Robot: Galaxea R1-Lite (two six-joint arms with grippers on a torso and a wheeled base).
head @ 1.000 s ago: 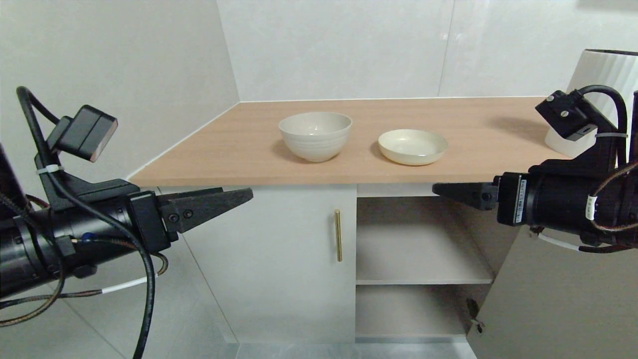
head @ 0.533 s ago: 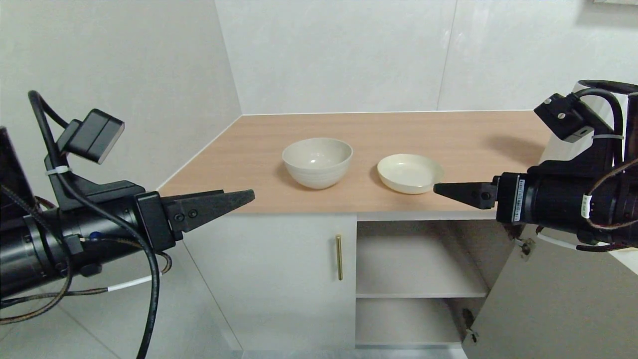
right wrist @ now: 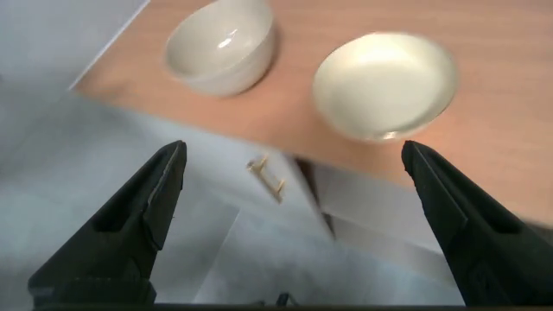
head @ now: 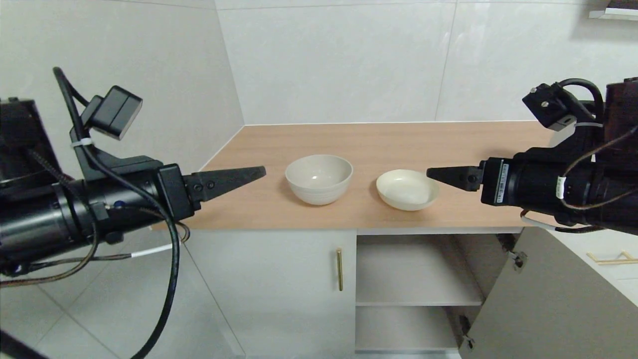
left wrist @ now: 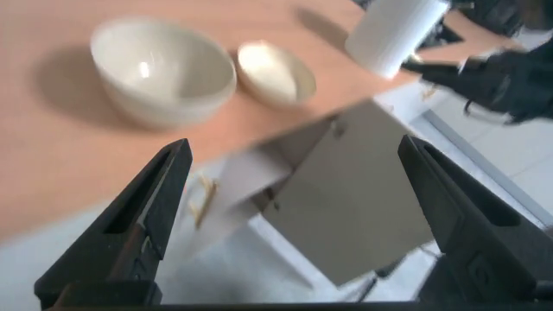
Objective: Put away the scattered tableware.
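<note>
Left jaws: spread wide, holding nothing; they stand off the left front corner of the desk (head: 369,144), about level with the bowl (head: 319,178) and apart from it.

Right jaws: also spread wide and holding nothing; in the head view their tips sit just beside the right rim of the dish (head: 407,188); the right wrist view places the dish ahead of them, not touching.

Tableware: bowl and dish stand upright near the desk's front edge, bowl on the left, near each other but apart; neither is stored yet.

Storage: the cupboard (head: 416,269) below the dish is open; its door (head: 523,299) swings out beneath the right arm; the left door (head: 279,279) is shut.

Assessment: approach to a first grasp.

Hazards:
- the dish is shallow and glazed; a bite on its thin rim may slip or tip it, or push it off the front edge;
- the two pieces sit close together; a wide finger entering between them may knock the bowl;
- lowering the right arm toward a shelf may strike the open door or the desk's edge;
- both arms converging may foul each other.
</note>
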